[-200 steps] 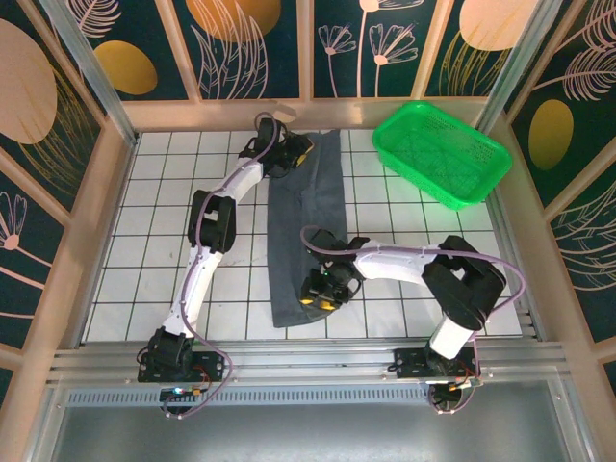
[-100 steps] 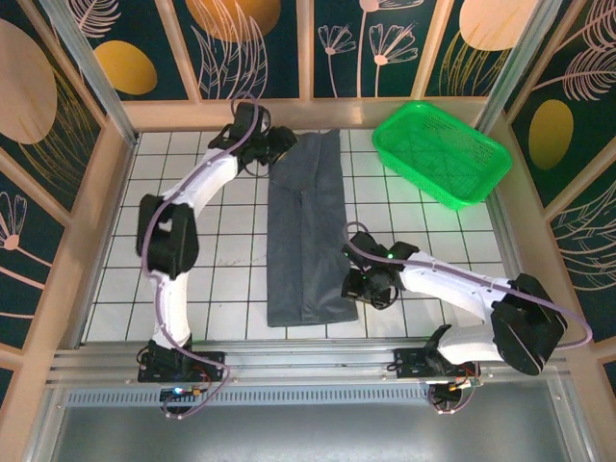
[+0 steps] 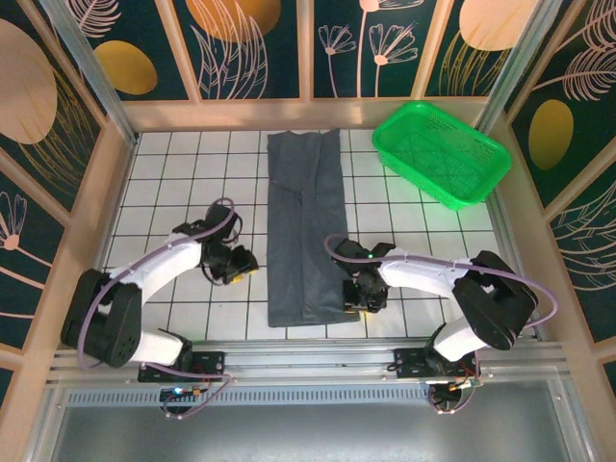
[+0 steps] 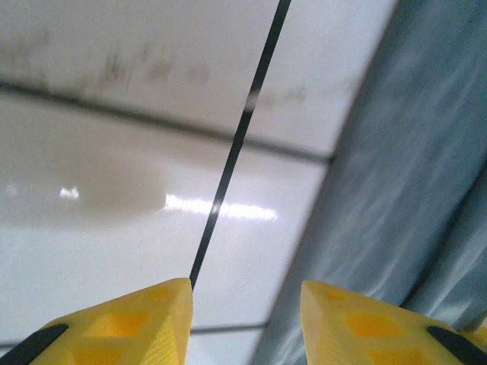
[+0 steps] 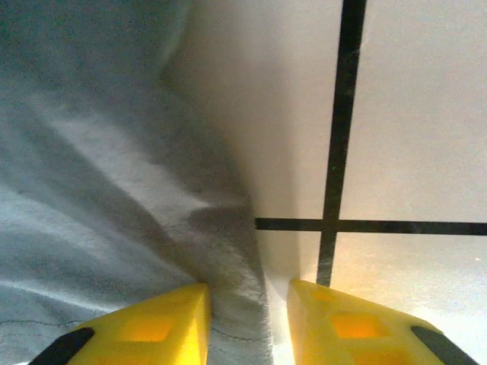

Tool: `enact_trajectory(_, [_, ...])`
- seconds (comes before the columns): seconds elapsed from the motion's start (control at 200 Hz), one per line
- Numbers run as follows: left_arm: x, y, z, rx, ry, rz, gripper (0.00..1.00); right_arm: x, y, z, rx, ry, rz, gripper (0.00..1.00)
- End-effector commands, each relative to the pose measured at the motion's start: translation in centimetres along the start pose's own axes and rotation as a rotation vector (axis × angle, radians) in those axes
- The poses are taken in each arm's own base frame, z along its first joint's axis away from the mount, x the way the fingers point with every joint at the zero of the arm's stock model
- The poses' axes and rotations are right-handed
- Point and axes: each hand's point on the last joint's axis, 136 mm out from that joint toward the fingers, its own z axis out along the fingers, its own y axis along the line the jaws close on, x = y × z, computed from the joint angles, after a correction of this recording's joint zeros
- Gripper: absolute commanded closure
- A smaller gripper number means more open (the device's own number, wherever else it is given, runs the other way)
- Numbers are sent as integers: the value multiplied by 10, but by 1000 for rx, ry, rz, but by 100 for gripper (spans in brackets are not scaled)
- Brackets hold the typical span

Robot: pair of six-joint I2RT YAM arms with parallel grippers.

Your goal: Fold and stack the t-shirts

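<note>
Right pincer straddles the grey t-shirt's near right edge, jaws apart (cloth between them). Left pincer, open and empty, hovers just left.

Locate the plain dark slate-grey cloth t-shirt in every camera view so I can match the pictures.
Top external: the dark slate-grey cloth t-shirt lies as a long narrow strip down the table's centre, from far edge to near edge.
Left wrist: the t-shirt takes the right side, its edge slanting.
Right wrist: the t-shirt covers the left half.
Shared landmark: the white tiled table with black grout lines, bordering the cloth's edge in all three.
</note>
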Motion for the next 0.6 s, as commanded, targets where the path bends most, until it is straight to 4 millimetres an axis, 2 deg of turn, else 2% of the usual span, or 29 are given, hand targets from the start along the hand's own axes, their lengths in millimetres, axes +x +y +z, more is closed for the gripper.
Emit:
enact_trajectory(0.0, [43,4,2,45,110,-12,57,10,14,11,-46,49,-35,79])
enact_trajectory(0.145, [82,5,9,82,205,-11,56,9,26,3,-94,45,-17,91])
enact_trajectory(0.28, [100,3,13,112,261,-4,54,11,30,0,-111,57,-4,95])
enact_trajectory(0.425, [110,-6,26,124,305,27,53,15,28,1,-106,63,7,96])
enact_trajectory(0.596, [107,-14,39,117,309,52,54,18,28,1,-115,56,25,97])
